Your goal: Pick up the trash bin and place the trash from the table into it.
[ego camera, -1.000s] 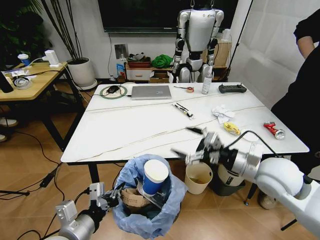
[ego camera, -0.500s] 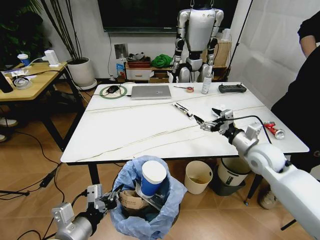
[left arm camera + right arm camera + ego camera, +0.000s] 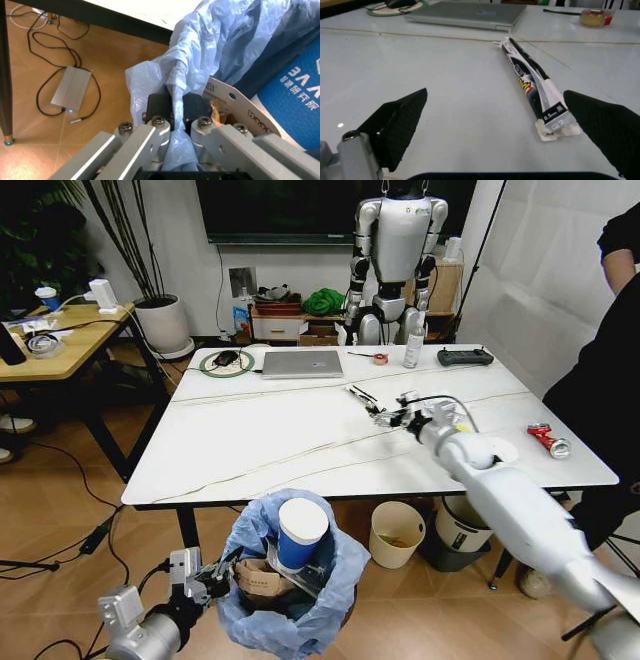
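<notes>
Light-blue crinkled plastic is lining the trash bin [image 3: 290,585], which is hanging below the near edge of the table [image 3: 260,435], at about 6 o'clock in the head view. The left gripper [image 3: 207,577] is sitting at the bin's 9 o'clock side, and in the left wrist view its fingers [image 3: 155,131] are clenched on the bin's rim with a fold of the bag [image 3: 175,86] pinched between them. Inside the bin a blue paper cup [image 3: 299,533] is standing upright, and a piece of brown cardboard [image 3: 255,578] is leaning at its 8 o'clock, just beside the gripper.

The right gripper [image 3: 395,416] is reaching out over the white tabletop, at about 1 o'clock from the bin. Its jaws are spread wide apart and gripping nothing; in the right wrist view the two dark pads [image 3: 402,123] are standing on either side of a long white packet [image 3: 532,84] that is lying flat on the table, its near end between them but not touching either. In the head view that packet [image 3: 362,394] is lying at 11 o'clock from the gripper.

More litter is lying on the table: a red can [image 3: 548,440] on its side near the 3 o'clock edge, well apart from the gripper. A closed laptop [image 3: 302,364] is resting near the far edge at 12 o'clock, with a small roll of tape [image 3: 380,359] beside it.
</notes>
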Robot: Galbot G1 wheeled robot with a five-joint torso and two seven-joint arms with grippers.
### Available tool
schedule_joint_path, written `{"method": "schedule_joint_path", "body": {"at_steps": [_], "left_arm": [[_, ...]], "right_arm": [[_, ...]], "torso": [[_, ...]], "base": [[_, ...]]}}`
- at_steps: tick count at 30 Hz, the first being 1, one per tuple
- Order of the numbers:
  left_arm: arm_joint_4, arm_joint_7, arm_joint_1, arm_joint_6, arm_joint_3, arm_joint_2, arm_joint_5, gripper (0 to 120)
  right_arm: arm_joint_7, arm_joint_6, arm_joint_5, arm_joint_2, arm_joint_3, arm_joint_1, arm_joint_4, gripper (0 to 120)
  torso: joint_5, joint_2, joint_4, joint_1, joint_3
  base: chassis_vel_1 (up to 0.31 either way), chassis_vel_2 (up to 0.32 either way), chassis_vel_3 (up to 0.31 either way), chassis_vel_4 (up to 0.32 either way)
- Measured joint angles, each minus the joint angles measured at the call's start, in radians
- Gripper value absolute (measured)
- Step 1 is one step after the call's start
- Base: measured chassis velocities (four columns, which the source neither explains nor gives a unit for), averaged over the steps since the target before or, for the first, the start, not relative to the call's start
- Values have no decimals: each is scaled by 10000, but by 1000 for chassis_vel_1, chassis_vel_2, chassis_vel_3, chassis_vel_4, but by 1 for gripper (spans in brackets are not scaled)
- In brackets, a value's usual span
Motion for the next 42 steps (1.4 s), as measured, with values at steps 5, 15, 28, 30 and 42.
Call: {"method": "schedule_joint_path", "body": {"at_steps": [5, 15, 28, 30, 42], "left_arm": [[0, 9, 16, -6, 1, -45, 39, 0], [0, 12, -11, -15, -20, -49, 25, 0], [-31, 13, 18, -20, -65, -29, 10, 0], [-37, 13, 10, -21, -65, -28, 9, 0], [-69, 13, 69, -34, -89, -72, 34, 0]], "right_arm": [[-52, 246, -564, 684, 90, 520, -963, 100], [-128, 315, -999, 940, 219, 950, -1946, 100], [-428, 488, -1250, 1026, 427, 1085, -2889, 100], [-486, 481, -1250, 1024, 426, 1052, -2918, 94], [-645, 479, -1237, 1188, 457, 1088, -3249, 53]], "torso": [[0, 1, 2, -2, -1], [1, 3, -3, -2, -1], [2, 3, -2, -2, -1], [2, 3, -1, -2, -1], [2, 3, 0, -2, -1]], "base": [[0, 0, 0, 0], [0, 0, 0, 0], [0, 0, 0, 0], [0, 0, 0, 0], [0, 0, 0, 0]]}}
